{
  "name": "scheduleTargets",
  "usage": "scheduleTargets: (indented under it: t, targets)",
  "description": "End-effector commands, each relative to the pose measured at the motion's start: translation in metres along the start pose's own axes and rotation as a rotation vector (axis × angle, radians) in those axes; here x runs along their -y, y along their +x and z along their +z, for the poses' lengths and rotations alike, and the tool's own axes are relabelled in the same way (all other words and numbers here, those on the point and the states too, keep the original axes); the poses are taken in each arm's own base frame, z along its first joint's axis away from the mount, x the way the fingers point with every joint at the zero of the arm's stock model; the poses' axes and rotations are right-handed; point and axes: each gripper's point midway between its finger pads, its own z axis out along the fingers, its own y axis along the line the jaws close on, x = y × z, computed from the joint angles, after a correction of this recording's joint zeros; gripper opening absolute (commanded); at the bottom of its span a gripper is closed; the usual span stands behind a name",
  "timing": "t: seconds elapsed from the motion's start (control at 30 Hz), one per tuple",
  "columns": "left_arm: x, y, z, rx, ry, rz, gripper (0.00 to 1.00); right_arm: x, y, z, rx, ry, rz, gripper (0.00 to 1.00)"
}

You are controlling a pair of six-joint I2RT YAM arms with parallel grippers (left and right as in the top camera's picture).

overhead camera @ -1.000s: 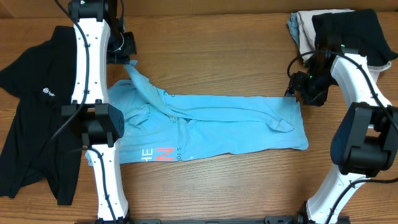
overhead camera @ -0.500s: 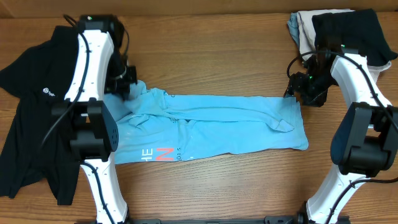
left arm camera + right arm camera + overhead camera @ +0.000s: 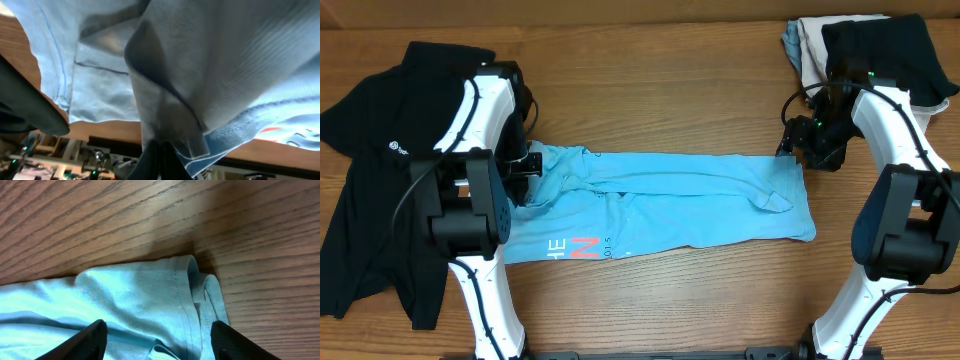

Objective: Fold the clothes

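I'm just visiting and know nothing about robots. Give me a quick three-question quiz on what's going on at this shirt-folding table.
1. True or false: the left gripper is shut on the light blue T-shirt.
2. The right gripper is: A open over the T-shirt's edge; B shut on a towel; C out of view.
3. Fill in: the garment spread beside the left arm is ___ in colour.
Key: 1 true; 2 A; 3 black.

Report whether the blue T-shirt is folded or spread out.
Partly folded: the T-shirt lies as a long band, upper edge doubled over, left end bunched.
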Motion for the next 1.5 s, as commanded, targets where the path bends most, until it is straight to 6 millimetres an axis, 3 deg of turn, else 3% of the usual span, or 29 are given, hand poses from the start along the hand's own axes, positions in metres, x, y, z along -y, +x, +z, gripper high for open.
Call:
scheduleTargets:
  t: [0.0,0.07,0.1,0.2,0.33,0.43,0.6,0.7,0.87,0.97,1.07,1.27,1.47]
  targets:
    - [-0.009,0.005,-0.002,0.010,-0.053,0.021,0.11,-0.001,-0.002,-0.010,0.028,-0.013,-0.005,0.73]
    - [-0.012,0.004,-0.002,0.013,-0.069,0.020,0.43,-0.001,-0.002,-0.010,0.027,-0.013,-0.005,0.74]
    - [-0.015,0.003,-0.003,0.016,-0.085,0.017,0.50,-0.001,-0.002,-0.010,0.027,-0.013,-0.005,0.75]
    - [-0.024,-0.001,-0.008,0.045,-0.135,-0.014,0.61,-0.001,-0.002,-0.010,0.028,-0.013,-0.005,0.77]
    - [-0.026,-0.007,-0.035,0.150,-0.123,-0.047,0.72,-0.001,-0.002,-0.010,0.028,-0.014,-0.006,0.77]
    - [-0.028,-0.007,-0.070,0.282,-0.094,-0.067,0.87,-0.003,-0.002,-0.016,0.041,-0.018,-0.012,0.78]
    - [-0.024,0.008,-0.156,0.607,0.027,-0.056,0.96,-0.013,-0.002,-0.054,0.140,-0.045,-0.037,0.80]
    - [-0.020,0.032,-0.211,0.827,0.127,-0.035,1.00,-0.019,0.006,-0.087,0.211,-0.056,-0.053,0.82]
    - [-0.017,0.081,-0.265,1.066,0.212,0.044,1.00,-0.021,0.028,-0.112,0.222,-0.052,-0.080,0.84]
    - [-0.020,0.103,-0.279,1.140,0.210,0.087,1.00,-0.014,0.036,-0.102,0.180,-0.029,-0.077,0.88]
    - [-0.021,0.111,-0.282,1.162,0.201,0.100,1.00,-0.008,0.046,-0.079,0.127,-0.020,-0.075,0.93]
    - [-0.019,0.101,-0.279,1.148,0.200,0.102,1.00,0.008,0.056,-0.026,0.090,-0.014,-0.090,0.98]
    - [-0.016,0.087,-0.271,1.103,0.197,0.104,1.00,0.030,0.055,0.002,0.123,0.084,-0.108,0.99]
